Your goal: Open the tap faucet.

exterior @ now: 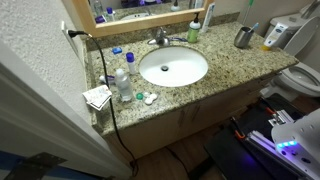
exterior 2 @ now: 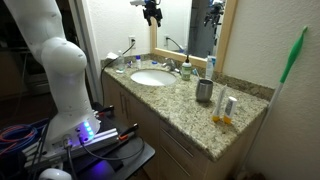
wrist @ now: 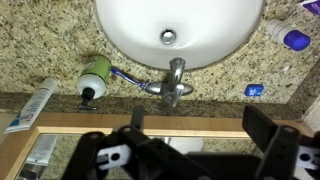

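The small chrome tap faucet (exterior: 160,38) stands at the back rim of the white basin (exterior: 192,78). It shows in both exterior views (exterior 2: 175,66) and in the wrist view (wrist: 174,82), where the picture stands upside down. My gripper (exterior 2: 152,11) hangs high above the faucet, in front of the mirror, well apart from it. In the wrist view its two dark fingers (wrist: 200,135) are spread wide with nothing between them. The gripper does not show in the top-down exterior view.
A grey metal cup (exterior: 243,37) stands on the granite counter (exterior: 225,65). A green bottle (wrist: 93,75), a tube (wrist: 30,105), blue caps (wrist: 296,40), a clear bottle (exterior: 123,83), papers (exterior: 97,97) and a black cable (exterior: 108,100) lie around the basin. The wood-framed mirror (exterior 2: 232,40) rises behind.
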### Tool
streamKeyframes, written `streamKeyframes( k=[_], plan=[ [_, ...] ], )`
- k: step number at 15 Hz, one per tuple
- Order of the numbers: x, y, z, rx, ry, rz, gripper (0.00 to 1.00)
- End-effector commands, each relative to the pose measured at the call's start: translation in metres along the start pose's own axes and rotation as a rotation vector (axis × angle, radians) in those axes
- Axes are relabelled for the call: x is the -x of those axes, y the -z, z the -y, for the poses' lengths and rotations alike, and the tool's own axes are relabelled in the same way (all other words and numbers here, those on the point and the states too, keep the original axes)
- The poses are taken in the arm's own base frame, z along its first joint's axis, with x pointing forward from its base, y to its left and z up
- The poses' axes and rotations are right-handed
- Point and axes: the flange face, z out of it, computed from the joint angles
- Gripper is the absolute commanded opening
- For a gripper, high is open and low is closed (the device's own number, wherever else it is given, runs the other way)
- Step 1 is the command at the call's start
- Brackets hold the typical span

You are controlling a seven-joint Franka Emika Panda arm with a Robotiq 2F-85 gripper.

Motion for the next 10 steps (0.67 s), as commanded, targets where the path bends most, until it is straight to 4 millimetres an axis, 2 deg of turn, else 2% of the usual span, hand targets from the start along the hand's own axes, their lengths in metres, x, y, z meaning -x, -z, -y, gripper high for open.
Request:
streamKeyframes(
  k=[1,2,4,10],
  plan=[
    [-0.003,-0.002,0.001,-0.001,-0.001,0.003,1.00],
    [-0.005,-0.003,0.001,-0.002,-0.001,0.003,1.00],
    [-0.017,-0.034,0.004,-0.003,0.027,0.045,1.00],
    [-0.035,-0.109,0.012,-0.040,0.053,0.131,1.00]
  ],
)
